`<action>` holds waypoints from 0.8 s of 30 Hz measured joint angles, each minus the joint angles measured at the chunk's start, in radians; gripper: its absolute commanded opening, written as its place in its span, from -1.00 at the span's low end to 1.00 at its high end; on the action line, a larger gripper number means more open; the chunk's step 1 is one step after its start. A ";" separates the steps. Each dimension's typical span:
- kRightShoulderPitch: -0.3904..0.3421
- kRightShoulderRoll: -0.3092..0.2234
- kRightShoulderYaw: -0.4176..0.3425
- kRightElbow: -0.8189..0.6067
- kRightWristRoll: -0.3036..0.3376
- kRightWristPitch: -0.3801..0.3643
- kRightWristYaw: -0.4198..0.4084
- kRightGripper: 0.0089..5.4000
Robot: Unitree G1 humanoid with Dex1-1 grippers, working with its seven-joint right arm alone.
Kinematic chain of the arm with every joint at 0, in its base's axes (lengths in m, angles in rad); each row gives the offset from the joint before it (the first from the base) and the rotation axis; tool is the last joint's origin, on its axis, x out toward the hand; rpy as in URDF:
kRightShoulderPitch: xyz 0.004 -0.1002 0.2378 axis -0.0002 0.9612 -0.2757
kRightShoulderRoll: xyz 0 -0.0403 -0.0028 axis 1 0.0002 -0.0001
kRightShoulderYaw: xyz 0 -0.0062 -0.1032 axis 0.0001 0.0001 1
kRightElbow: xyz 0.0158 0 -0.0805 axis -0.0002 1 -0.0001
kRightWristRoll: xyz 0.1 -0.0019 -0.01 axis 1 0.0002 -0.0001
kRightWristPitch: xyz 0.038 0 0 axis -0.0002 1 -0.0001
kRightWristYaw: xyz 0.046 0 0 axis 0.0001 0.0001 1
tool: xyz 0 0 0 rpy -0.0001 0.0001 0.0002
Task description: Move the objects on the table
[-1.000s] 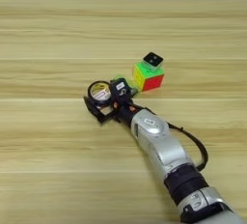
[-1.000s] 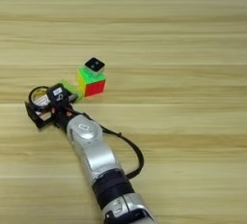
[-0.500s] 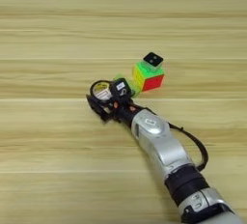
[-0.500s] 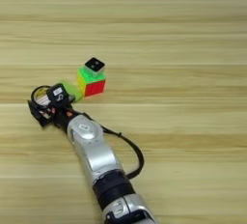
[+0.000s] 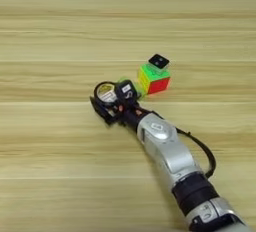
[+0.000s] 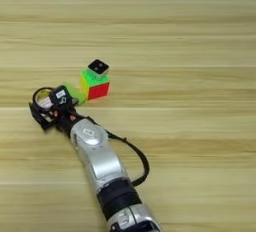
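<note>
— Four small things are on your table (image 5: 55, 21), and they all sit in one cluster a little left of the middle. How many can you pick out?

— Clearly, three. You have the puzzle cube (image 5: 154, 79) with green on top and red facing near, and the tiny white cube (image 5: 159, 61) with its black top rests on it. Just left of them is the black tape roll (image 5: 104, 92).

— And the fourth?

— You only get a sliver of the lime-green bar (image 6: 76, 95). It lies flat between the roll and the puzzle cube, touching or nearly touching the cube's left side, and the gripper covers most of it.

— Where is your right gripper (image 5: 111, 103) then?

— It is low at the tape roll. Your silver forearm (image 5: 167, 148) comes in from the near right corner and slants up to the left. One black finger (image 5: 100, 110) reaches along the roll's near left side, and the other part of the gripper sits against its right side.

— Is it clamped on the roll?

— You cannot tell from these views. The fingers stand on either side of the roll, but whether they press on it is hidden.
</note>
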 measured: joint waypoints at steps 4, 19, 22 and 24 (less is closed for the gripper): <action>0.015 -0.008 0.004 -0.076 -0.014 0.003 -0.003 0.49; 0.170 -0.065 -0.003 -0.414 -0.014 0.117 -0.020 0.49; 0.208 -0.080 -0.021 -0.450 -0.012 0.139 -0.022 0.49; 0.235 -0.089 -0.028 -0.471 -0.011 0.150 -0.023 0.49</action>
